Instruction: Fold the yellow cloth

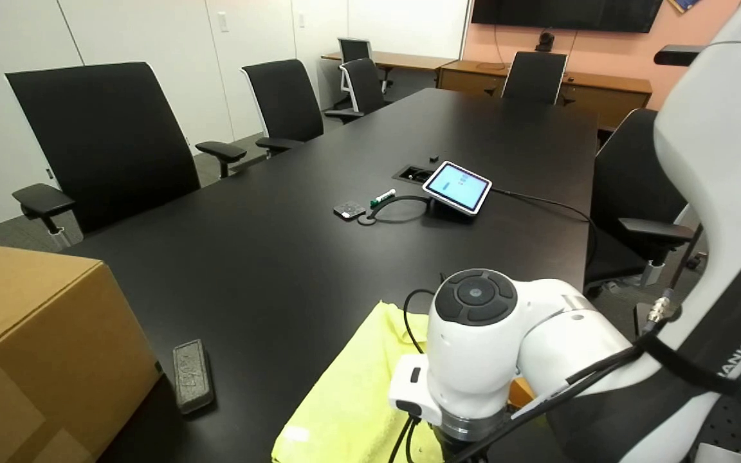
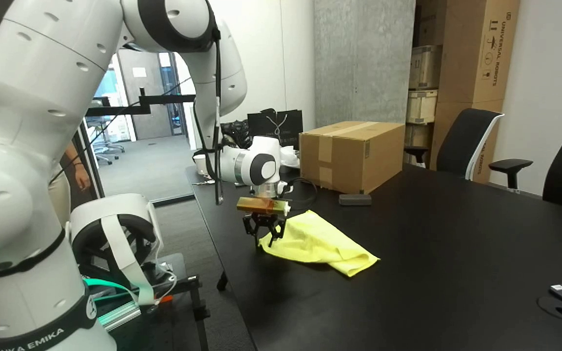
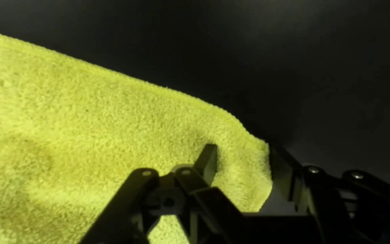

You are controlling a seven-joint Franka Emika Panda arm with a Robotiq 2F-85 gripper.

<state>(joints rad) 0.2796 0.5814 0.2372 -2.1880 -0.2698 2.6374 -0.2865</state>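
Note:
The yellow cloth (image 2: 320, 239) lies unevenly on the dark table, with creases and a turned-over part at its near end in an exterior view. It also shows beneath the arm in an exterior view as a pale yellow sheet (image 1: 345, 392), partly hidden by the wrist. My gripper (image 2: 264, 243) points down at the cloth's corner by the table edge. In the wrist view the gripper (image 3: 242, 161) straddles that corner: one finger (image 3: 208, 162) presses onto the fabric, the opposite one stands at its edge. The jaws are still apart, with slightly bunched cloth between them.
A cardboard box (image 1: 42, 360) and a dark grey eraser-like block (image 1: 192, 376) stand near the cloth. Farther along the table (image 1: 248, 276) are a tablet (image 1: 458, 187) on a stand, a green marker (image 1: 383, 197) and a small flat device (image 1: 349, 210). Chairs line the table.

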